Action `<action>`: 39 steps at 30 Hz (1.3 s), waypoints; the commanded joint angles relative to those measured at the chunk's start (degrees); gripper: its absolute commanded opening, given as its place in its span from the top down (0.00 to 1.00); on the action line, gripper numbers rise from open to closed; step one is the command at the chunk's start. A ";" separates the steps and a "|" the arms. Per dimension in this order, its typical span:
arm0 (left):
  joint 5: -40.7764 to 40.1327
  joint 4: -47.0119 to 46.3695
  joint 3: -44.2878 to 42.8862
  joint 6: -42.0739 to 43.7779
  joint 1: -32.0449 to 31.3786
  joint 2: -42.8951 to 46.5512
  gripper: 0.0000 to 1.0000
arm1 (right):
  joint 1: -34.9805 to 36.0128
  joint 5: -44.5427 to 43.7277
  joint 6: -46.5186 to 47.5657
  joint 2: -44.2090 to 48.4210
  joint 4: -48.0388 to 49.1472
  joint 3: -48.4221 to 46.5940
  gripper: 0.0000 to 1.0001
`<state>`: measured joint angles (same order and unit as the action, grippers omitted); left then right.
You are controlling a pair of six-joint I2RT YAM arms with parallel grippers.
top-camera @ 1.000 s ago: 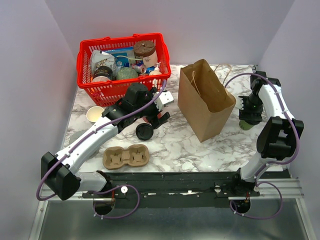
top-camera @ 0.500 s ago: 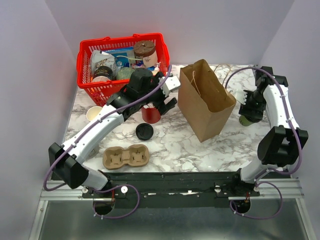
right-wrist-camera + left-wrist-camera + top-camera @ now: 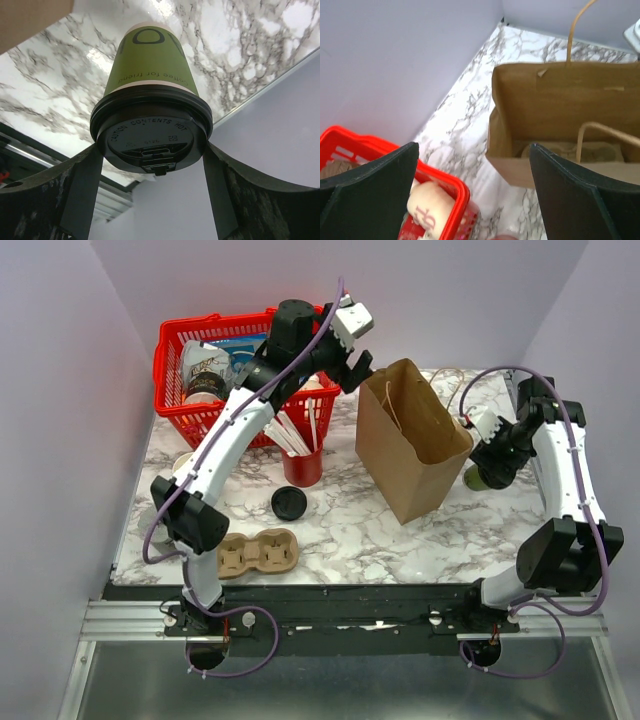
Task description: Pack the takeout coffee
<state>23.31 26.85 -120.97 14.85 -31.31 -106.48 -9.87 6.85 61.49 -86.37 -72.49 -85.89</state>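
Green paper with a pale band makes up the takeout coffee [image 3: 148, 62], and its round black lid [image 3: 150, 131] faces the right wrist camera. The right claw [image 3: 150, 165] pinches this cup, with one finger [image 3: 82, 187] pressed on the left side of the lid rim and the other on the right side. From above, the right claw [image 3: 492, 453] is low over the far right part of the marble table [image 3: 350, 530], and only a small bit of the takeout coffee [image 3: 477, 479] peeks out under it. The cup is outside the brown paper bag [image 3: 410, 440], just beside the bag's right side and near the right edge of the table. It is lifted off the table. The bag stands up with its mouth open. The left claw [image 3: 355, 368] is high up over the gap between the red basket [image 3: 165, 355] and the bag. Its fingers [image 3: 375, 185] are spread wide and nothing is between them. Through the left claw [image 3: 474, 146] the wrist camera looks down at the open bag [image 3: 560, 100] on the right and a corner of the basket [image 3: 350, 137] on the left. The basket is full of packets and tubs. In front of it stands a red cup [image 3: 302, 468] with pale sticks in it. A loose black lid [image 3: 289, 503] lies near that cup, and a brown cardboard cup holder [image 3: 252, 552] lies at the near edge of the table.
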 commanded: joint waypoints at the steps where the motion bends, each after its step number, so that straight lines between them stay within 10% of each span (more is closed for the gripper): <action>1: 5.69 -0.91 -7.78 -2.98 -0.07 -5.14 0.01 | -0.68 2.02 -9.01 1.38 3.66 3.18 0.99; 16: 4.98 3.46 -13.33 -14.31 0.28 -13.06 0.11 | -4.81 3.86 -29.85 -3.10 8.85 -9.29 0.99; 23: 14.21 4.09 -5.52 -23.64 3.01 -9.38 0.34 | -4.81 6.33 -30.65 -5.03 8.86 -12.20 0.99; 27: 15.45 4.88 -2.17 -23.47 3.18 -7.79 0.65 | -4.81 7.47 -30.73 -6.00 9.12 -12.29 1.00; 39: 1.05 9.10 10.02 -33.37 3.80 6.80 0.83 | -4.81 9.76 -31.52 -9.16 8.33 -15.97 1.00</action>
<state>32.34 33.34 -116.20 -10.85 -27.86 -107.46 -14.41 14.22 31.27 -93.95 -64.31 -99.07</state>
